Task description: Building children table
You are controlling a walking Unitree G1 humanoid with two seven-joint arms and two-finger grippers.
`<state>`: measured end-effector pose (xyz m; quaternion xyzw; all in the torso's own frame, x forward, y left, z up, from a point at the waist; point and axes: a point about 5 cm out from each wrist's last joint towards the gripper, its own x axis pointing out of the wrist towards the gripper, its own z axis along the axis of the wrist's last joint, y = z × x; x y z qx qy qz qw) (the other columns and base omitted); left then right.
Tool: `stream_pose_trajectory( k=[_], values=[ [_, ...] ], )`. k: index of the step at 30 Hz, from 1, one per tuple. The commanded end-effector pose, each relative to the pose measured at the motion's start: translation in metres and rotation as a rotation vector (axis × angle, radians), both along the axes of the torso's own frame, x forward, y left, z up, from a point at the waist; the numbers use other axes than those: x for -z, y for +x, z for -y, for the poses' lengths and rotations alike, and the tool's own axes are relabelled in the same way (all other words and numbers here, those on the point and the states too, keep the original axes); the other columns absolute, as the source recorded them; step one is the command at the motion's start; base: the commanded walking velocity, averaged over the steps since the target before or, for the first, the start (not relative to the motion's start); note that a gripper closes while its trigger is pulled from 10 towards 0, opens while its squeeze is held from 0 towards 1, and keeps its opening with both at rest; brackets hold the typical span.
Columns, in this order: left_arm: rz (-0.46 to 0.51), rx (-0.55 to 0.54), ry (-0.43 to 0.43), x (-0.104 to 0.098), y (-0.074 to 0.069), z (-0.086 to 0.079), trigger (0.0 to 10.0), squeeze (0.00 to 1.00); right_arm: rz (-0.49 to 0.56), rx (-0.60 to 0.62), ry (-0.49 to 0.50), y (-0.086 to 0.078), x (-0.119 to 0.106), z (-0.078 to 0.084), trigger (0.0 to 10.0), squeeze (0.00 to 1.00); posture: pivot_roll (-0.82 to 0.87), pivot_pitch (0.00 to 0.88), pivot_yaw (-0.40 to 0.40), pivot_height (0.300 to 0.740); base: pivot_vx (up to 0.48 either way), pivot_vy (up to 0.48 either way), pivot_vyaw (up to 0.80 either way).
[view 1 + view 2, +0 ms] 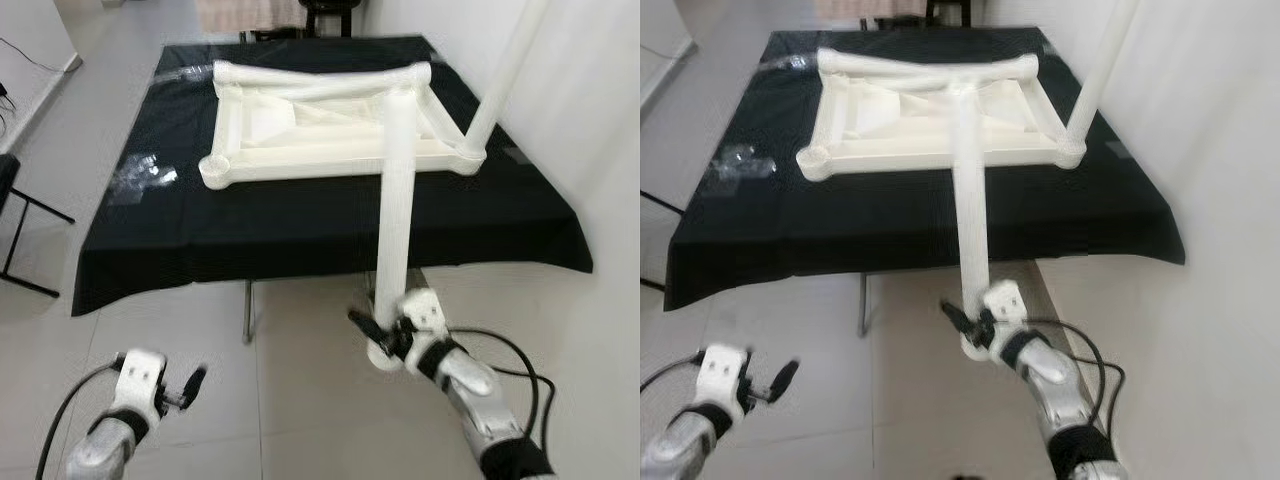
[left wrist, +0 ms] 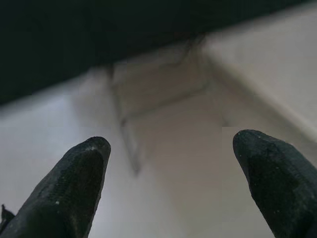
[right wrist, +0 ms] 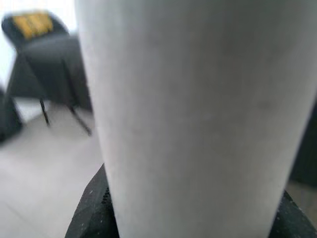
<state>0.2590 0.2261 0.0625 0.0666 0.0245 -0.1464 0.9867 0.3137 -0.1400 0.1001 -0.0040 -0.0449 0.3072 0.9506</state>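
Bench draped in a black cloth [image 1: 300, 230], with the white plastic children's table frame [image 1: 330, 120] lying upside down on it, a rectangular top with round corner sockets. One long white tubular leg [image 1: 505, 70] already stands in the near right corner socket [image 1: 468, 158] and runs up toward the frame's top edge. Right gripper [image 1: 385, 335] is low, in front of the bench edge, its jaws pinching the lower end of a second long white tubular leg [image 1: 397, 200]; the right wrist view has the leg's pale surface pressed close between the black fingers [image 3: 91, 208]. This leg stands nearly upright, rising toward the robot's head, its upper end only overlapping the far right corner of the frame in the picture; it is not seated there. Left gripper [image 1: 180, 385] hangs low over the pale tiled floor [image 1: 300, 400], jaws spread and holding nothing, the bench's metal legs seen beyond them. The near left corner socket [image 1: 213, 172] looks open, and the far left corner also carries no leg. Judged progress: one leg fitted, a second in hand, two likely left, then the table to be turned upright.
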Motion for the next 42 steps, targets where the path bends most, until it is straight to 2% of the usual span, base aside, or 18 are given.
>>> stream_pose_trajectory(
  k=[1, 2, 3, 4, 6, 9, 14, 17, 21, 24, 32, 42],
  values=[
    [0.016, 0.071, -0.032, -0.008, 0.001, 0.015, 10.0, 0.00, 0.020, 0.021, 0.073, 0.004, -0.012, -0.003, 10.0, 0.00, 0.03, 0.127, -0.040, 0.740, 0.000, 0.000, 0.00],
    [0.016, 0.071, -0.032, -0.008, 0.001, 0.015, 10.0, 0.00, 0.020, 0.021, 0.073, 0.004, -0.012, -0.003, 10.0, 0.00, 0.03, 0.127, -0.040, 0.740, 0.000, 0.000, 0.00],
    [0.073, 0.121, -0.045, -0.025, 0.007, 0.030, 10.0, 0.00, 0.042, 0.016, 0.122, 0.006, -0.023, -0.010, 10.0, 0.00, 0.04, 0.123, -0.046, 0.740, 0.000, 0.000, 0.00],
    [0.073, 0.121, -0.045, -0.025, 0.007, 0.030, 10.0, 0.00, 0.042, 0.016, 0.122, 0.006, -0.023, -0.010, 10.0, 0.00, 0.04, 0.123, -0.046, 0.740, 0.000, 0.000, 0.00],
    [0.195, 0.192, -0.068, -0.057, 0.018, 0.062, 10.0, 0.00, 0.055, 0.012, 0.200, 0.008, -0.037, -0.026, 10.0, 0.00, 0.04, 0.116, -0.066, 0.740, 0.000, 0.000, 0.00],
    [0.216, 0.183, -0.093, -0.060, 0.019, 0.068, 10.0, 0.00, 0.064, -0.002, 0.195, 0.008, -0.039, -0.032, 10.0, 0.00, 0.03, 0.105, -0.077, 0.740, 0.000, 0.000, 0.00],
    [0.218, 0.114, -0.100, -0.062, 0.017, 0.065, 10.0, 0.00, 0.089, -0.025, 0.181, 0.009, -0.052, -0.035, 10.0, 0.00, 0.03, 0.093, -0.087, 0.740, 0.000, 0.000, 0.00],
    [0.185, -0.006, -0.066, -0.063, 0.014, 0.057, 10.0, 0.00, 0.104, 0.002, 0.165, 0.013, -0.063, -0.027, 10.0, 0.00, 0.03, 0.084, -0.080, 0.740, 0.000, 0.000, 0.00],
    [0.172, -0.052, -0.064, -0.064, 0.011, 0.056, 10.0, 0.00, 0.105, 0.029, 0.151, 0.014, -0.063, -0.021, 10.0, 0.00, 0.03, 0.082, -0.076, 0.740, 0.000, 0.000, 0.00],
    [0.186, -0.144, -0.035, -0.068, 0.006, 0.054, 10.0, 0.00, 0.094, 0.062, 0.147, 0.012, -0.060, -0.017, 10.0, 0.00, 0.04, 0.078, -0.059, 0.740, 0.000, 0.000, 0.00],
    [0.183, -0.173, -0.025, -0.072, 0.003, 0.052, 10.0, 0.00, 0.083, 0.081, 0.150, 0.009, -0.060, -0.019, 10.0, 0.00, 0.04, 0.086, -0.039, 0.740, 0.000, 0.000, 0.00],
    [0.189, -0.190, -0.042, -0.082, 0.010, 0.046, 10.0, 0.00, 0.104, 0.091, 0.150, 0.013, -0.066, -0.020, 10.0, 0.00, 0.04, 0.087, -0.032, 0.740, 0.000, 0.000, 0.00]
  ],
)
